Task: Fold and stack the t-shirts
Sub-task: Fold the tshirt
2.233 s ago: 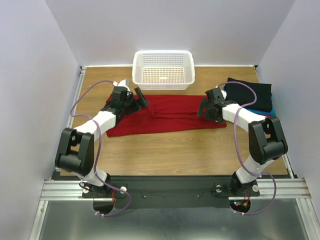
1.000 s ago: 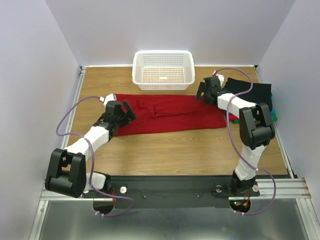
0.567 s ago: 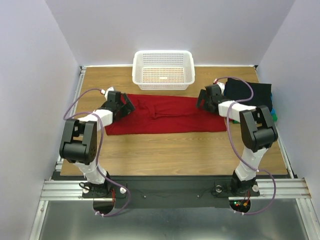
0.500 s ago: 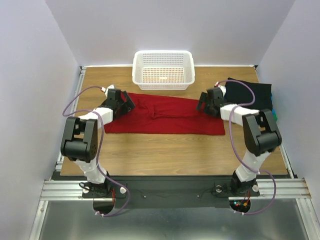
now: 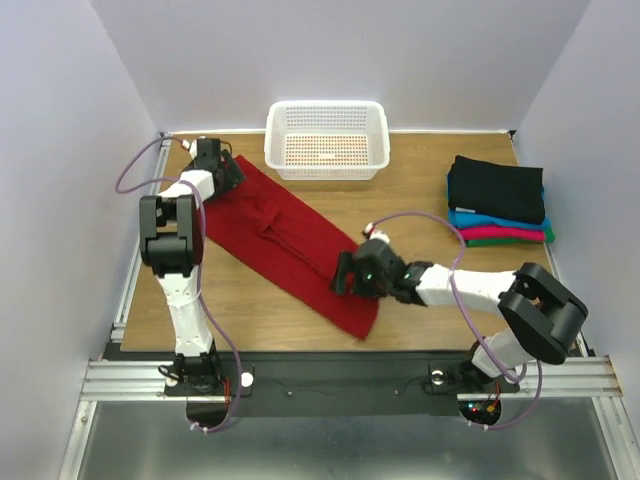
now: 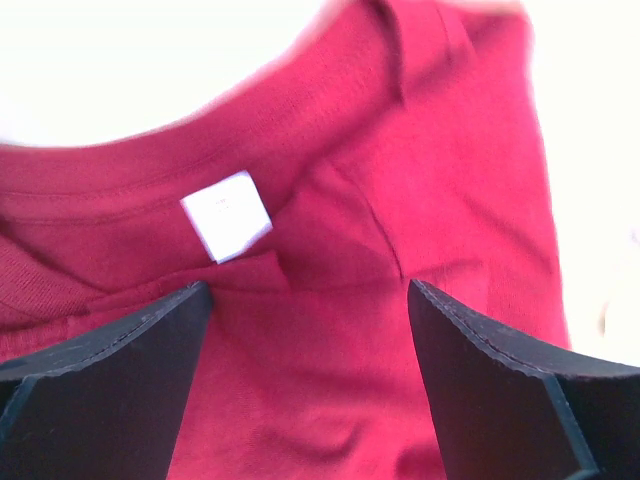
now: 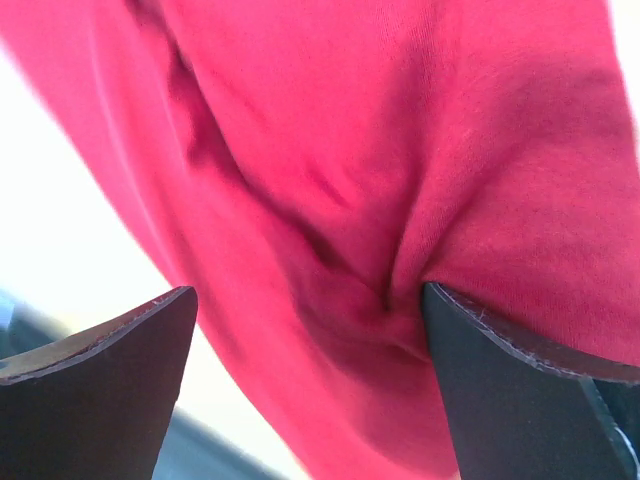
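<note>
Fingers [image 6: 110, 385] of the left gripper [image 6: 307, 292] are standing wide apart and pinching nothing. The dark red t-shirt [image 6: 430, 200] is filling the gap between them, and its white neck label [image 6: 226, 214] is showing just past the tips. Seen from above, that gripper is reaching into the far left corner of the wooden table [image 5: 420, 175], over the shirt's far end. The right gripper [image 7: 308, 292] is also spreading its fingers [image 7: 95, 390] wide, with bunched red cloth sitting between them but not clamped. From above, it is sitting over the shirt's near end, close to the table's front edge. The shirt is lying as a long narrow band, running diagonally from the far left corner toward the near middle. A white perforated basket [image 5: 327, 140] is sitting at the far edge, just right of the shirt's far end. Well apart on the right, a stack of folded t-shirts [image 5: 497, 185] is resting with black on top, then blue, magenta and green.
</note>
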